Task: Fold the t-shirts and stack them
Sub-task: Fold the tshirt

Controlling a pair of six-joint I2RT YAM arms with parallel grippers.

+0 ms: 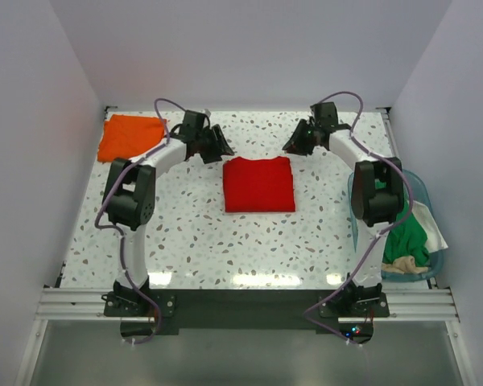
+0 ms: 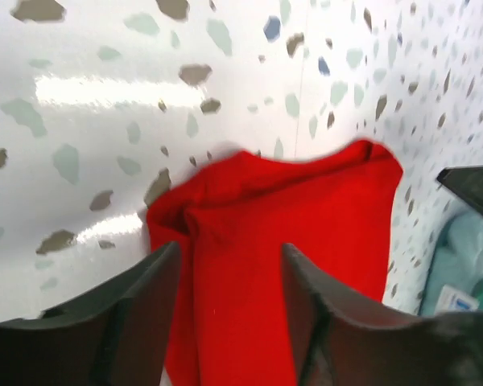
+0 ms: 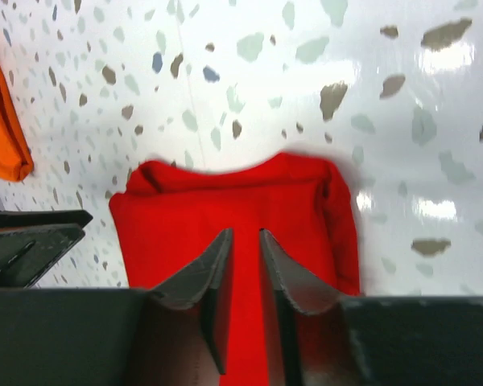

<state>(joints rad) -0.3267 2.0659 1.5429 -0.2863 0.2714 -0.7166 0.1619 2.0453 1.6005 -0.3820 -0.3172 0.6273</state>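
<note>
**Both grippers poised over the far edge of the folded red t-shirt**

The red t-shirt point(image 1: 259, 185) is seen folded into a neat rectangle on the speckled table point(image 1: 193, 233), just in front of both tools and between them. The left gripper point(image 2: 229, 249) is held over the shirt's far left corner. Its jaws are parted by a moderate gap and nothing is gripped between them; in the left wrist view only the red cloth below is seen through that gap. The right gripper point(image 3: 245, 235) is held over the shirt's far right corner. Its jaws are parted by only a narrow slit, and no cloth is seen pinched in it; the red fabric lies beneath the fingertips. Neither tool touches the cloth.

The orange t-shirt point(image 1: 131, 137) is laid folded at the far left corner of the table, well to the outer side of the left gripper and apart from it. The green t-shirt point(image 1: 408, 235) is found bunched inside the translucent teal tub point(image 1: 419, 186), well to the near and outer side of the right gripper, beside that arm's elbow. Some pale cloth point(image 1: 402, 264) is seen lying with it in the tub.
</note>
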